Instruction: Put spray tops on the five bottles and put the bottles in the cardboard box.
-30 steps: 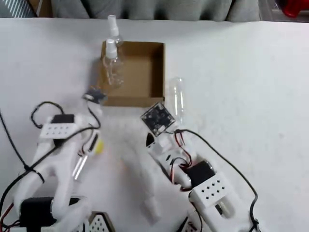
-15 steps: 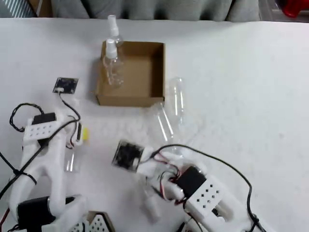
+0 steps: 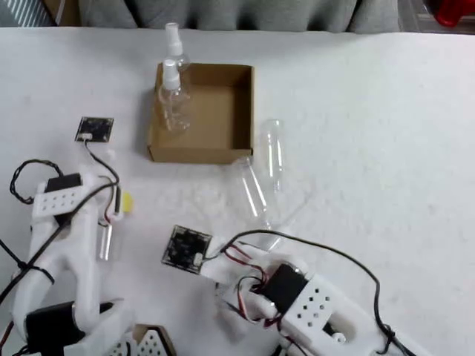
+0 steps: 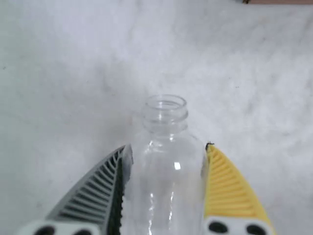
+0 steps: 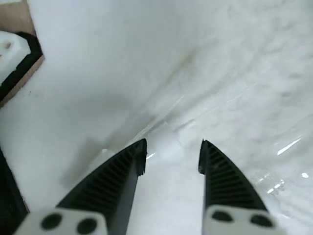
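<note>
My left gripper point(image 4: 166, 147) is shut on a clear bottle point(image 4: 166, 161) that has no top, its open neck pointing away from the wrist. In the high view this bottle point(image 3: 106, 241) hangs at the left, by the yellow finger point(image 3: 126, 202). My right gripper point(image 5: 171, 147) is open just above a small white spray top point(image 5: 164, 141) on the table. The right arm point(image 3: 297, 304) sits low at the near edge. The cardboard box point(image 3: 223, 152) holds two capped bottles point(image 3: 172, 100). One stands behind the other. Two uncapped bottles point(image 3: 273, 152) point(image 3: 252, 191) lie right of the box.
The white table point(image 3: 371, 111) is open on its right half and far left. Cables trail from both arms near the front edge. A wrist camera board point(image 3: 185, 248) sticks out left of the right arm, close to the left arm's bottle.
The left arm has swung left, away from the box, carrying the bottle. The right arm has pulled back from the box's front corner and dropped low toward the near edge.
</note>
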You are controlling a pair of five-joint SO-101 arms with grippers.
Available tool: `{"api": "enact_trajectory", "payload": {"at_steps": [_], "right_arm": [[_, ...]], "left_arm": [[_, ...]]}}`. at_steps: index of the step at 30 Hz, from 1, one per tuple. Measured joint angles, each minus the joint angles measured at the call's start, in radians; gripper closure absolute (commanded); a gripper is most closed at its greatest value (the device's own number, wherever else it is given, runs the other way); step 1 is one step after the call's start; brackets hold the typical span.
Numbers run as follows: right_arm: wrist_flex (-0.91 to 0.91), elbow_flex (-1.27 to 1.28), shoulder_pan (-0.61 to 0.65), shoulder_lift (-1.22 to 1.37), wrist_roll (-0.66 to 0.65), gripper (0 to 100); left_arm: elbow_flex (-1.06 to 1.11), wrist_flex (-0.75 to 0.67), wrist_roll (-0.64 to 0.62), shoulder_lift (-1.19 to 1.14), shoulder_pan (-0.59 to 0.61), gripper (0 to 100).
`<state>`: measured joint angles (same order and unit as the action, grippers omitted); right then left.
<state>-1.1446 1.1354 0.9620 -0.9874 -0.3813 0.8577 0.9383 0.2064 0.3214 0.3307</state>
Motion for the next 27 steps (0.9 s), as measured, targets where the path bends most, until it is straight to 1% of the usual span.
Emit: {"api": "enact_trajectory", "payload": {"at_steps": [3, 6, 9, 12, 24, 27], "right_arm": [[0.032, -0.018, 0.000, 0.100, 0.061, 79.5], [0.038, -0.086, -0.002, 0.232, 0.098, 81.5], [0.037, -0.133, 0.002, 0.325, 0.103, 84.1], [0.037, -0.146, 0.000, 0.341, 0.103, 85.4], [0.028, -0.149, 0.002, 0.354, 0.103, 85.0], [0.028, -0.149, 0.002, 0.354, 0.103, 85.2]], "left_arm": [[0.000, 0.000, 0.000, 0.000, 0.000, 98], [0.000, 0.000, 0.000, 0.000, 0.000, 98], [0.000, 0.000, 0.000, 0.000, 0.000, 98], [0.000, 0.000, 0.000, 0.000, 0.000, 98], [0.000, 0.000, 0.000, 0.000, 0.000, 98], [0.000, -0.018, 0.000, 0.000, 0.000, 98]]}}
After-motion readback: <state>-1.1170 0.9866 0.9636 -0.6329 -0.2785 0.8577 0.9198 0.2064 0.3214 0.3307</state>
